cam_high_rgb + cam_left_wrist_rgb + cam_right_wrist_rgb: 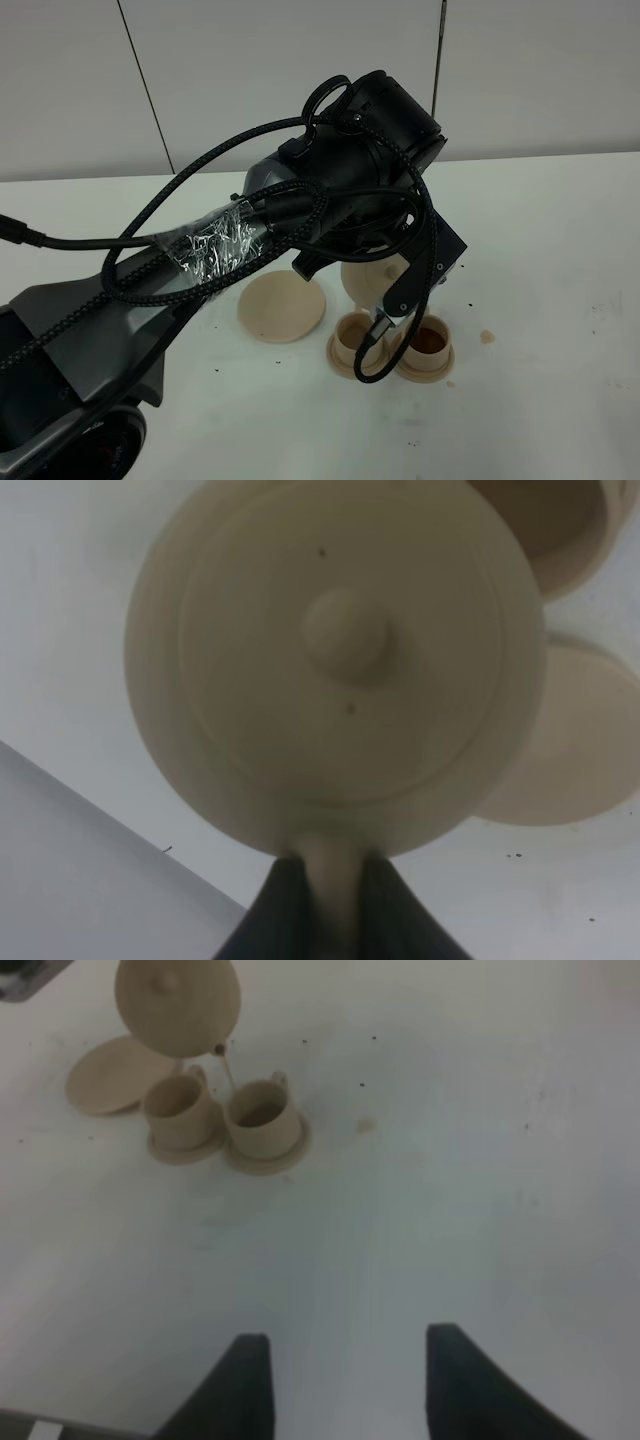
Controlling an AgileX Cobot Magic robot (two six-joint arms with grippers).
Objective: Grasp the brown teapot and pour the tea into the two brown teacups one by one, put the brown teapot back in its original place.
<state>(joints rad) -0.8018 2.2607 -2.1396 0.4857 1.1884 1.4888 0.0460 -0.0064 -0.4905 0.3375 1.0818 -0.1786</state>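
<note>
My left gripper [335, 912] is shut on the loop handle of the brown teapot [340, 670], which fills the left wrist view, lid knob toward the camera. From above, the left arm hides most of the teapot [378, 274], held in the air above the two brown teacups [355, 340] [428, 345]. In the right wrist view the teapot [178, 1005] tilts and a thin stream runs from its spout into the teacup [262, 1115] holding brown tea; the other teacup [178, 1110] stands beside it. The wide saucer [283, 305], the original place, lies bare to their left. My right gripper [345, 1380] is open and holds nothing.
Everything stands on a white table [560, 260] with a pale wall behind it. A small tan spot [487, 336] lies right of the cups, and dark specks dot the surface. The left arm's black cables [200, 190] loop above the table's left half.
</note>
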